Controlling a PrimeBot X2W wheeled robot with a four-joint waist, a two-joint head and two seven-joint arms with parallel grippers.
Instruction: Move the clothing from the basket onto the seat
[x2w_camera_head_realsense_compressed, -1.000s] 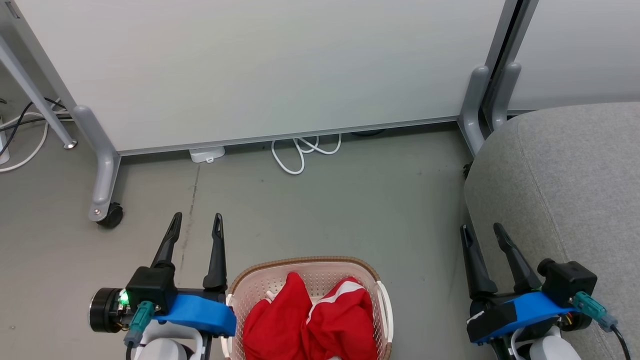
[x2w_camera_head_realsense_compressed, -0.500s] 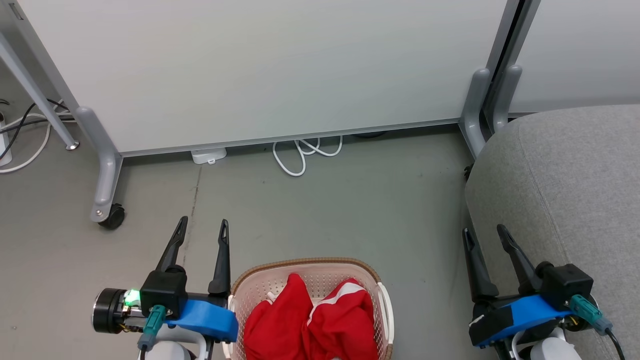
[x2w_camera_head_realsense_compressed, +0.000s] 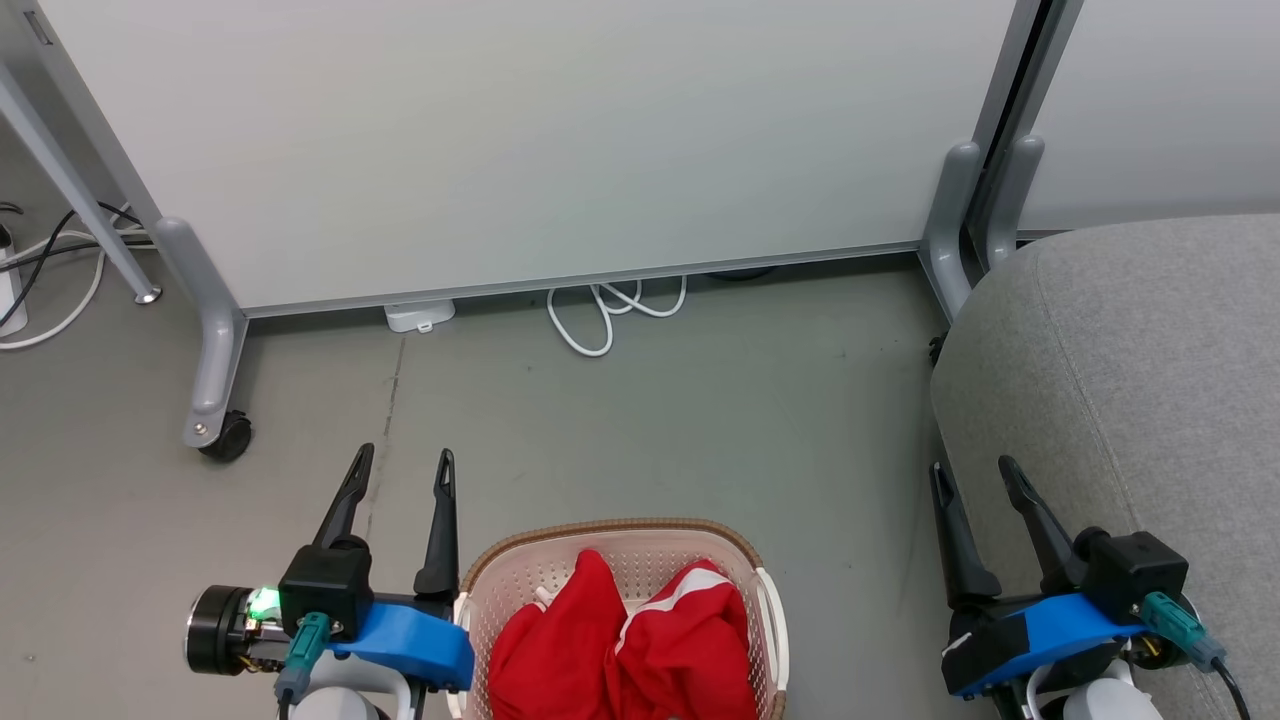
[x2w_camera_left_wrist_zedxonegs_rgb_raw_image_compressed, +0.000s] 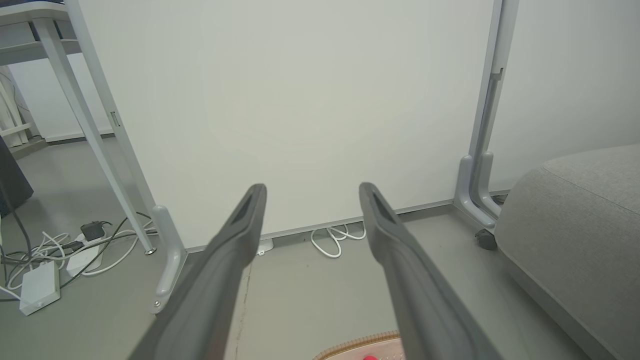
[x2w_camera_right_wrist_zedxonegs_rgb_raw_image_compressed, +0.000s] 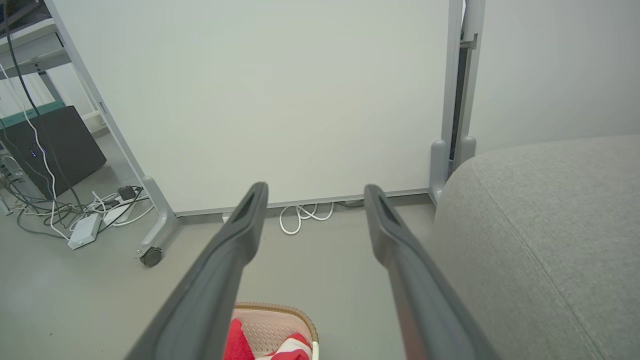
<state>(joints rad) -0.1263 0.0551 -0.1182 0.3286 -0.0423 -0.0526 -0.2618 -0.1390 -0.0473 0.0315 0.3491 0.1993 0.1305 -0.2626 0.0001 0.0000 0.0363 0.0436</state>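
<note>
Grey smooth floor (x2w_camera_head_realsense_compressed: 650, 420) runs up to a pale partition panel (x2w_camera_head_realsense_compressed: 550, 140) on grey wheeled legs, and a white cable loop (x2w_camera_head_realsense_compressed: 600, 310) lies at its foot; on this floor, between the two arms, stands the cream-white perforated plastic laundry basket (x2w_camera_head_realsense_compressed: 610, 525) with a brown woven-look rim; the soft bright red clothing (x2w_camera_head_realsense_compressed: 620, 665) is heaped inside it, one piece plain, one with white stripes, so I judge the task not yet begun; the large grey fabric seat (x2w_camera_head_realsense_compressed: 1130, 380) stands near, at the right, probably to keep the carry short; the left tool (x2w_camera_head_realsense_compressed: 403, 455) hovers just beside the basket, fingers spread, holding nothing; the right tool (x2w_camera_head_realsense_compressed: 970, 466) hovers at the seat's edge, also spread and empty; I think they are wide in readiness for reaching down into the basket.
</note>
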